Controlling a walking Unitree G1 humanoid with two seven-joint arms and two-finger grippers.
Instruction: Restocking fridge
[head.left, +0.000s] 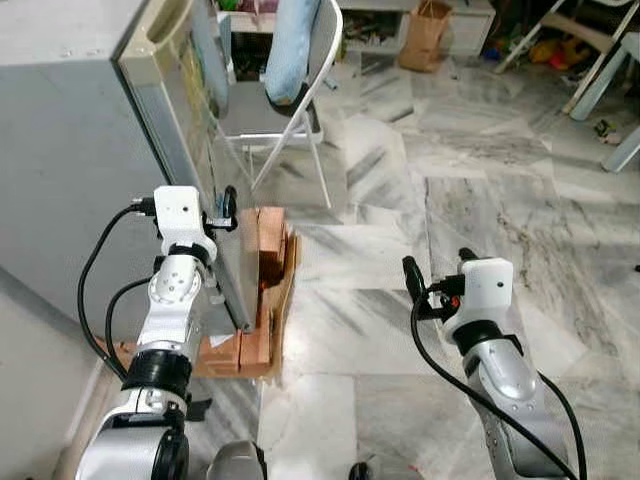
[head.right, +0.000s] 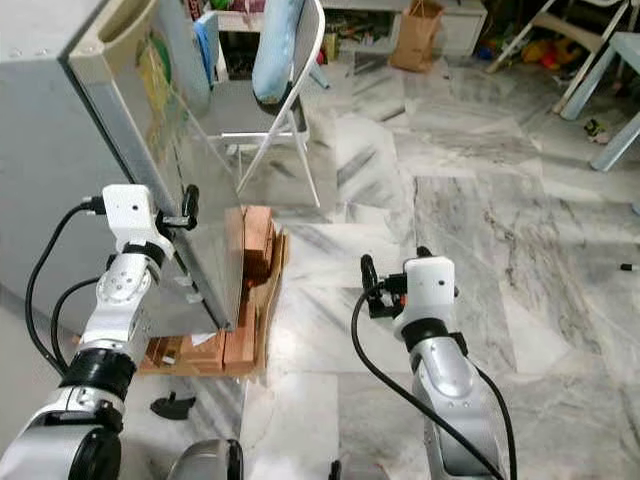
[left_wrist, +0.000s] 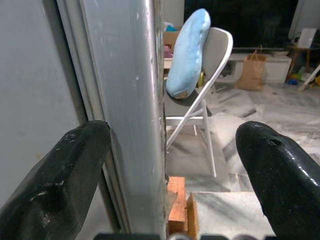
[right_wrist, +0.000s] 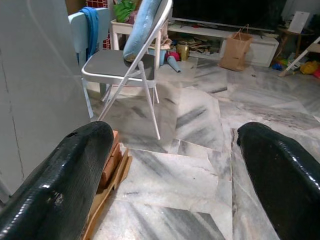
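Note:
The grey fridge (head.left: 70, 150) stands at my left, its silver door (head.left: 185, 150) shut. My left gripper (head.left: 222, 210) is raised at the door's free edge. In the left wrist view that edge (left_wrist: 135, 115) runs between the two black fingers (left_wrist: 60, 175), which stand wide apart, so the gripper (left_wrist: 172, 132) is open around it. My right gripper (head.left: 437, 268) hovers open over the marble floor to the right of the fridge, with nothing between its fingers (right_wrist: 65, 175).
Bricks and wooden boards (head.left: 262, 300) lie under the fridge's front corner. A white folding chair with a blue cushion (head.left: 290, 90) stands just behind the door. A paper bag (head.left: 425, 35) and white furniture legs (head.left: 600, 70) are farther back.

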